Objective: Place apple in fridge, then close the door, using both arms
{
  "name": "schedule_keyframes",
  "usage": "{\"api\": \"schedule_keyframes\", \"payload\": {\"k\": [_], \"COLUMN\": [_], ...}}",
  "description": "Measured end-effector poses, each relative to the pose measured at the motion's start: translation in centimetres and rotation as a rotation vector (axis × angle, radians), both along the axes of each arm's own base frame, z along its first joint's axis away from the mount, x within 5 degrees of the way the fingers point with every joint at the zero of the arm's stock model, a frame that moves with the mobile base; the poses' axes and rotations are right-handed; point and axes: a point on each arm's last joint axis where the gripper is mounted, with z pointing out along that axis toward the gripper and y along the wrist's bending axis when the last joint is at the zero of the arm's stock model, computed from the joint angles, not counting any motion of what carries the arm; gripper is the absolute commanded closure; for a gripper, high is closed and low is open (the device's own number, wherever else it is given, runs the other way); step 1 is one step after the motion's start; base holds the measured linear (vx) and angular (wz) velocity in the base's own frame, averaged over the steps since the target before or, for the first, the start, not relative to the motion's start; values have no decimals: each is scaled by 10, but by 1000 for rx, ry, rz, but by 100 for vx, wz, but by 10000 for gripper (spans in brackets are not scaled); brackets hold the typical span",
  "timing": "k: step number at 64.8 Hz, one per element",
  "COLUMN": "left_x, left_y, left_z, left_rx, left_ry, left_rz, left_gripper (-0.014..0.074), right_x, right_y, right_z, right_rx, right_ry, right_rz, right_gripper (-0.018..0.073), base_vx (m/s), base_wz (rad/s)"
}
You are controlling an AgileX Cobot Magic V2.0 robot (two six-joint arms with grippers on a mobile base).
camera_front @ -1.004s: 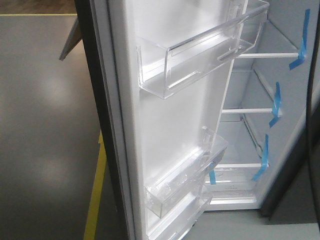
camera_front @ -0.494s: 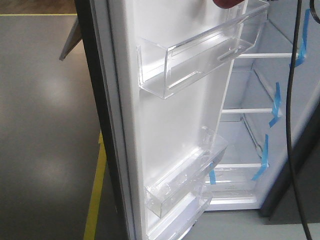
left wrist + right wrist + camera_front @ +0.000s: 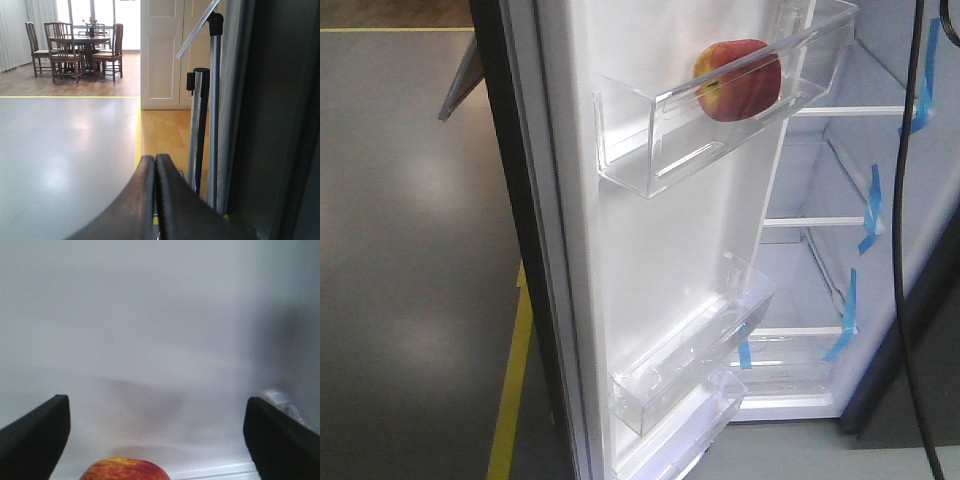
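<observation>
A grey floor (image 3: pixel 410 250) with a yellow line (image 3: pixel 510 400) is stretching left of the open door (image 3: pixel 670 260). The left gripper (image 3: pixel 155 167) is pointing away from the door, jaws pressed together on nothing. The right gripper (image 3: pixel 155 410) is facing the door's white lining, jaws spread wide, gripping nothing. The apple (image 3: pixel 738 80) is sitting in the door's upper clear bin (image 3: pixel 640 150).

- We see a grey floor (image 3: pixel 410 250) crossed by a yellow line (image 3: pixel 512 390).
- We see a table (image 3: pixel 80 37) ringed by chairs (image 3: pixel 62 50).
- We see white doors (image 3: pixel 162 50) behind metal poles (image 3: pixel 214 115).
</observation>
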Motion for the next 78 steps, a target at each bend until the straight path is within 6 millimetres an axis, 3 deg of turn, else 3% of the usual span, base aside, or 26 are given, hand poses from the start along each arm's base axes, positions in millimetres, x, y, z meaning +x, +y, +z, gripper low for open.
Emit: {"api": "schedule_keyframes", "payload": {"k": [10, 18, 39, 48, 57, 71, 78], "left_x": [0, 0, 0, 0, 0, 0, 0], "left_y": [0, 0, 0, 0, 0, 0, 0], "left_z": [0, 0, 0, 0, 0, 0, 0], "left_rx": [0, 0, 0, 0, 0, 0, 0], "left_ry": [0, 0, 0, 0, 0, 0, 0], "left_rz": [0, 0, 0, 0, 0, 0, 0], "left_gripper": [602, 602, 602, 602, 602, 602, 602], "right_x": [-5, -22, -90, -118, -141, -175, -197], "right_y": [0, 0, 1, 1, 0, -3, -6], "right_z": [4, 19, 62, 74, 73, 44, 20], "right_rx": [-6, -17, -81, -115, -123, -116, -102], "right_ry": [-5, -43, -143, -167, -160, -103, -82], "right_rz": [10, 18, 81, 104, 99, 71, 33], "right_gripper": [23, 132, 576, 567, 564, 564, 564], "base_vx": [0, 0, 0, 0, 0, 0, 0], "base_wz": [0, 0, 0, 0, 0, 0, 0]}}
